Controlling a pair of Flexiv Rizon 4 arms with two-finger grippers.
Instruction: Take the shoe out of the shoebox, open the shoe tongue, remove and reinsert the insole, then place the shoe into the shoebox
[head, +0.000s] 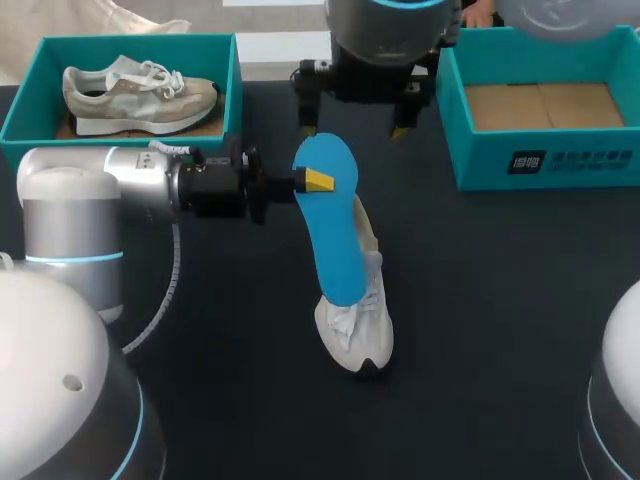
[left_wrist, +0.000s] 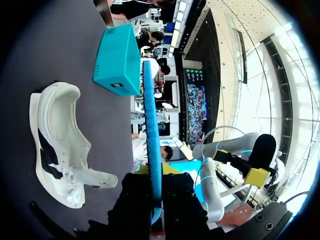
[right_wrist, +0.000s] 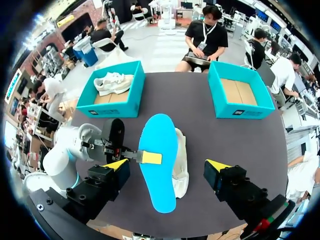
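The left gripper (left_wrist: 156, 172) sits closest to its wrist camera. Its jaws are clamped on the blue insole (left_wrist: 150, 110), one finger on each face, and the insole appears edge-on between them.

In the head view the left gripper (head: 316, 181) grips the insole (head: 335, 230) by its side edge, near the wider end. All positions below are given relative to the white shoe (head: 360, 335), which lies on the dark table (head: 500, 300).

- Insole: held above the shoe, flat face up. The narrower end is over the shoe's laced part and the wider end reaches past its heel. Contact with the shoe cannot be determined.
- Right gripper (head: 355, 128): beyond the shoe's heel end, raised above the table. Its jaws stand wide apart and grip nothing. In the right wrist view its yellow tips flank the insole (right_wrist: 159, 165) and the shoe (right_wrist: 181, 160) far below, touching neither.
- Empty shoebox (head: 545, 165): well beyond the shoe, to its right.
- Second shoebox (head: 130, 42): well beyond the shoe, to its left. It contains a grey-and-white sneaker (head: 135, 90).
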